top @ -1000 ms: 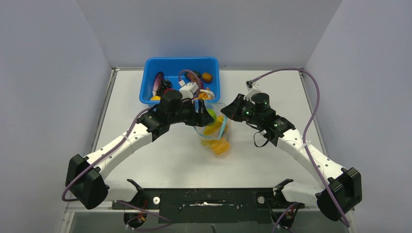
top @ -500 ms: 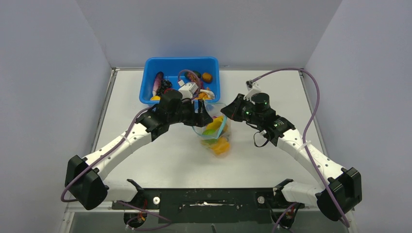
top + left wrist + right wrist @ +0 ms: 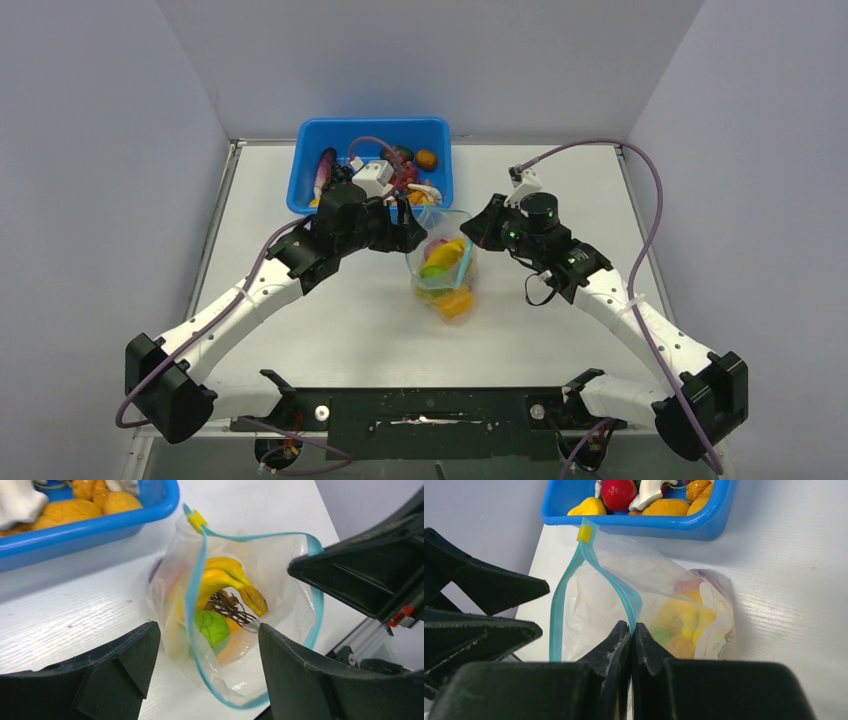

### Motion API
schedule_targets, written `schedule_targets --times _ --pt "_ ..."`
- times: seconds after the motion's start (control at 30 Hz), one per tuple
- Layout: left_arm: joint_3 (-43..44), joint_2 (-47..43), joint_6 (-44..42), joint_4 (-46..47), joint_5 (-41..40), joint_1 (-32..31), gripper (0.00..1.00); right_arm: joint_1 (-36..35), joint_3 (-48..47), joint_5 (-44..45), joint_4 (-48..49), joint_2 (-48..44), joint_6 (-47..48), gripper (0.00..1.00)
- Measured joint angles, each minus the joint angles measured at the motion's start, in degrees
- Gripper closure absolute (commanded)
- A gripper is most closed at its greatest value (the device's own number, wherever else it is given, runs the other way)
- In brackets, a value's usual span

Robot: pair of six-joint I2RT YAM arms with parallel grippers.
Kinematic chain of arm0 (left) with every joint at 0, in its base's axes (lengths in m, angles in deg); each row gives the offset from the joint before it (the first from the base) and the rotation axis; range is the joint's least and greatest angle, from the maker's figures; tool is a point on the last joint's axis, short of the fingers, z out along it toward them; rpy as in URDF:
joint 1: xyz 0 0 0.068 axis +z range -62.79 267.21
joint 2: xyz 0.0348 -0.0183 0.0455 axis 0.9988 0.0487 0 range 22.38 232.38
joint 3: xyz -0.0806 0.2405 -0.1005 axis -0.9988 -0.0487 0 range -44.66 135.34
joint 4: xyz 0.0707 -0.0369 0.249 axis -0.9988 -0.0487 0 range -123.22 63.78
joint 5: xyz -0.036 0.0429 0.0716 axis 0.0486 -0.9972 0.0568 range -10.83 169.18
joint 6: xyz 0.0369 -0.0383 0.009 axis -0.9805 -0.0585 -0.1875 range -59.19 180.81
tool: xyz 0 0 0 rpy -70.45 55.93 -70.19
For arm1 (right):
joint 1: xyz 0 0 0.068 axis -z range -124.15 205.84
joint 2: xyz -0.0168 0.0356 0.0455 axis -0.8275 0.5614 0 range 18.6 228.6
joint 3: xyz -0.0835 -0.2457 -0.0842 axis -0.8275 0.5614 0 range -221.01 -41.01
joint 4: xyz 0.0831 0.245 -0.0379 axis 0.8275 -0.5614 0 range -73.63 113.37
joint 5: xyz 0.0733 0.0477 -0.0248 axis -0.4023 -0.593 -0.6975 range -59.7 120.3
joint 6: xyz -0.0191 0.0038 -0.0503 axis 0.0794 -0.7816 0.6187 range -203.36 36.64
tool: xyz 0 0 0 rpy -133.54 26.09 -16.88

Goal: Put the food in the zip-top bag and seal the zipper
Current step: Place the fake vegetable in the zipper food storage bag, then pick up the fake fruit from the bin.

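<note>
Between the two pincers, on the white bench (image 3: 330,330), the zip-top bag (image 3: 441,265) sits with its mouth gaping. Its teal zipper (image 3: 190,600) runs in an open loop, with a yellow slider (image 3: 196,520) at the end farthest from the left pincer. Inside lie a banana bunch (image 3: 227,572) and a green apple (image 3: 212,626), with orange pieces beneath them. The right pincer (image 3: 630,628) is pressed together on the zipper, pinching one lip of the mouth right at its fingertips. The left pincer (image 3: 206,635) is spread wide and holds nothing; the open mouth lies just ahead of it, between the lines of its two fingers. Beyond both pincers, close against the bag's far end, a blue tub (image 3: 310,165) holds more toy foods.
</note>
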State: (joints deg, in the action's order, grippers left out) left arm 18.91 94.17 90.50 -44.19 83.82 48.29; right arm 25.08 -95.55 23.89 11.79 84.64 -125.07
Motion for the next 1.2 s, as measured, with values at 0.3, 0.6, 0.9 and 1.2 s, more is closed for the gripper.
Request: schedule_targets --times 0.3,0.6,0.9,1.2 --pt "0.61 0.7 -0.79 1.16 -7.23 5.05 0.34 0.02 0.0 1.55 -1.44 -1.51 2.93 1.0" --pt "2.95 7.93 -1.09 3.34 -9.55 13.11 0.43 0.04 0.0 2.4 -2.21 -3.41 4.55 1.0" --pt "10.99 20.22 -3.39 6.23 -13.25 16.15 0.4 0.39 0.02 1.92 -1.81 -3.45 4.74 1.0" --pt "21.86 35.3 -1.51 11.1 -12.37 16.28 0.35 0.83 0.0 1.27 -1.92 -3.48 5.25 1.0"
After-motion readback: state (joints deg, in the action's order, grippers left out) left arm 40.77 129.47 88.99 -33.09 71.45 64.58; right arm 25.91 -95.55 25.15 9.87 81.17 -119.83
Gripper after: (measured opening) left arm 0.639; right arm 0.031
